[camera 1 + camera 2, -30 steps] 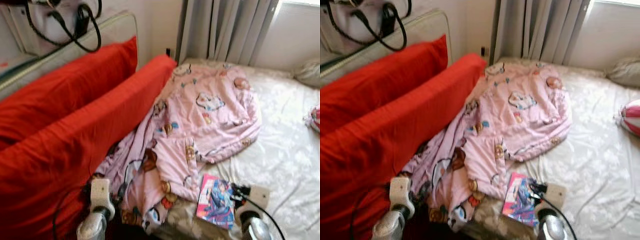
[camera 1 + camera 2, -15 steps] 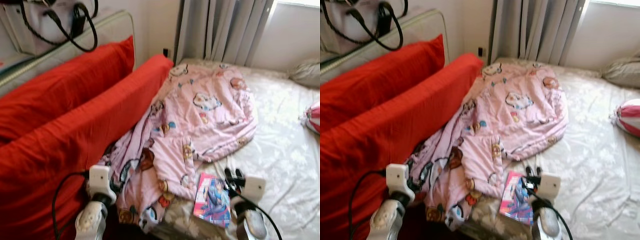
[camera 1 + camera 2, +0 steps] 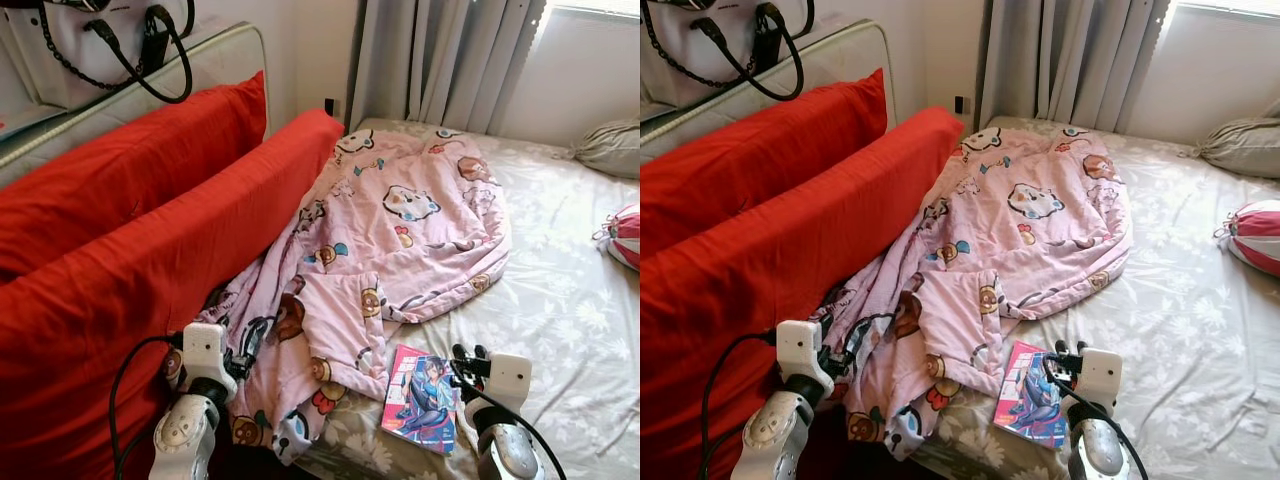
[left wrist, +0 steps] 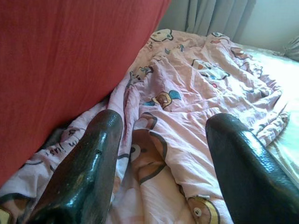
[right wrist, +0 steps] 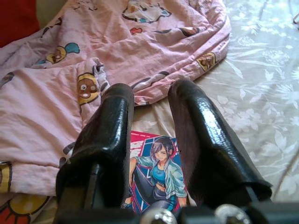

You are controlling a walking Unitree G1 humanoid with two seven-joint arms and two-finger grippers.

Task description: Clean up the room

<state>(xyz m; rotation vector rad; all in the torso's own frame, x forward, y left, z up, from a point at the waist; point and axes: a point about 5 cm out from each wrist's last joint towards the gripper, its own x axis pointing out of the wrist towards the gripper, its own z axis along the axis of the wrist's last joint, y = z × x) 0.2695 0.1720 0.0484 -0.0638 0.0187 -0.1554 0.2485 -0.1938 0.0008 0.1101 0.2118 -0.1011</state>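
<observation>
A crumpled pink cartoon-print blanket (image 3: 400,230) lies across the bed, from the red pillows down to the near edge. A colourful comic book (image 3: 420,398) rests flat on the floral sheet (image 3: 570,300), just off the blanket's near corner. My right gripper (image 3: 465,358) hovers low beside the book's right edge; in the right wrist view the right gripper (image 5: 150,93) is open, with the book (image 5: 156,172) below the fingers. My left gripper (image 3: 245,345) is at the blanket's near left part beside the red pillow; in the left wrist view it (image 4: 163,140) is open over the blanket (image 4: 187,93).
Two long red pillows (image 3: 150,260) lean along the left against a pale headboard (image 3: 215,55). A white handbag (image 3: 100,40) sits on top. Grey curtains (image 3: 440,60) hang behind. A grey cushion (image 3: 610,148) and a red-and-white striped item (image 3: 625,235) lie far right.
The view has shifted and sharpened. Both grippers have come up and forward a little; the right one now stands beside the book's right edge.
</observation>
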